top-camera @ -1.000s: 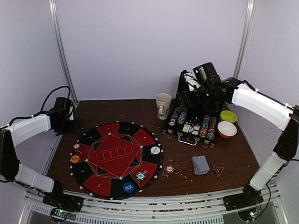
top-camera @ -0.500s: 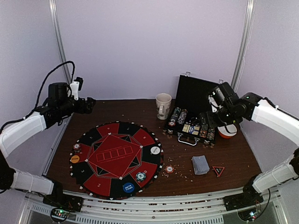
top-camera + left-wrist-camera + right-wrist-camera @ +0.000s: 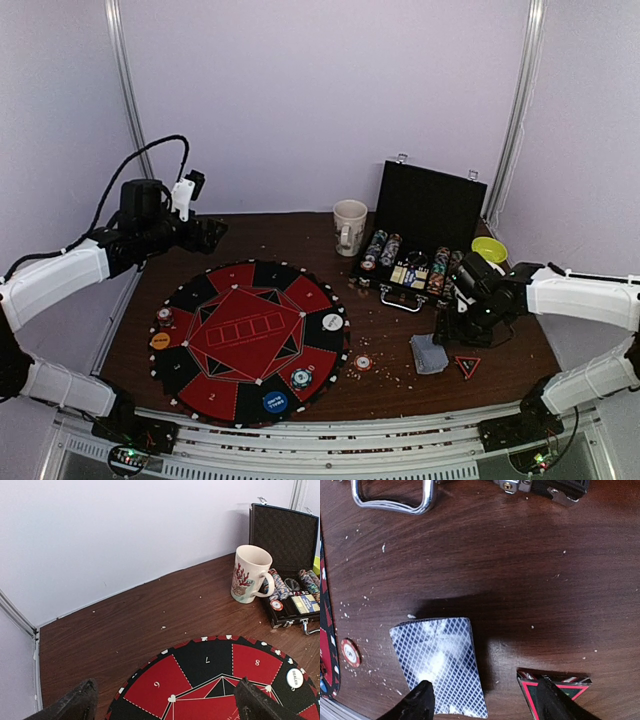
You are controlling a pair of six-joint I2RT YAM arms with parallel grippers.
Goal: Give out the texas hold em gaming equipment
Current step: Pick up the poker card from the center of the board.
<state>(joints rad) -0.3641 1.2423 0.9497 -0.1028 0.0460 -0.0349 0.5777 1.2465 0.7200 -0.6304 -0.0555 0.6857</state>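
A grey-blue-backed deck of playing cards (image 3: 430, 352) (image 3: 437, 665) lies face down on the table right of the round mat (image 3: 250, 340). My right gripper (image 3: 452, 338) (image 3: 485, 702) hovers low over it, open. Its left finger overlaps the deck's near corner, and its right finger is over a red-edged triangular piece (image 3: 555, 685). Part of the deck and bare table show between the fingers. On the mat sit a white dealer button (image 3: 332, 322), an orange button (image 3: 160, 341), a blue button (image 3: 275, 402) and two chips (image 3: 301, 378) (image 3: 165, 316). Another chip (image 3: 362, 363) lies just off it. My left gripper (image 3: 215, 234) (image 3: 165, 707) hangs open and empty above the mat's far edge.
An open black case (image 3: 420, 240) with rows of chips stands at the back right, its handle (image 3: 395, 500) facing the deck. A cream mug (image 3: 349, 226) (image 3: 250, 575) stands left of it, a yellow-green bowl (image 3: 489, 249) to its right. Crumbs dot the table.
My right arm has swung down from the case to the table by the deck. My left arm has risen and moved right, toward the mat's far edge.
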